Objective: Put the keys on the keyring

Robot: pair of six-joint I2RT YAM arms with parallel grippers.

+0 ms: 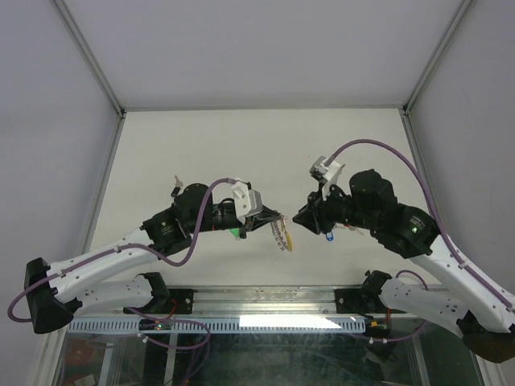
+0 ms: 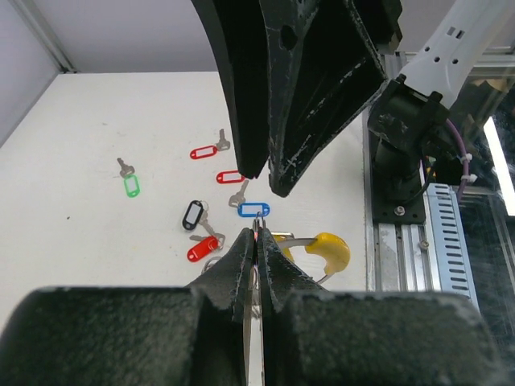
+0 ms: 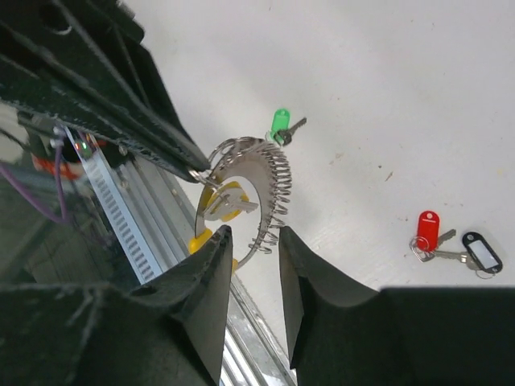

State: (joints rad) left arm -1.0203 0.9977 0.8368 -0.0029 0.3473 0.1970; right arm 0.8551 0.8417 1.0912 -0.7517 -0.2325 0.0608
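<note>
My arms lean inward, tips nearly meeting. Left gripper (image 2: 256, 235) pinches the keyring (image 3: 273, 173) aloft; right gripper (image 3: 251, 237) stands parted beside it, above the table's (image 1: 201, 153) middle.

No legible text, number, brand or sign anywhere, not even on the coloured tags of the keys (image 2: 203, 151).

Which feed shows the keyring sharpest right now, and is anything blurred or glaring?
Right wrist: keyring crisp and evenly lit, right gripper in the foreground soft-edged. Left wrist: ring largely hidden behind the dark left gripper, loose keys sharp. Top external: keyring small, bright reflection on the front rail.
</note>
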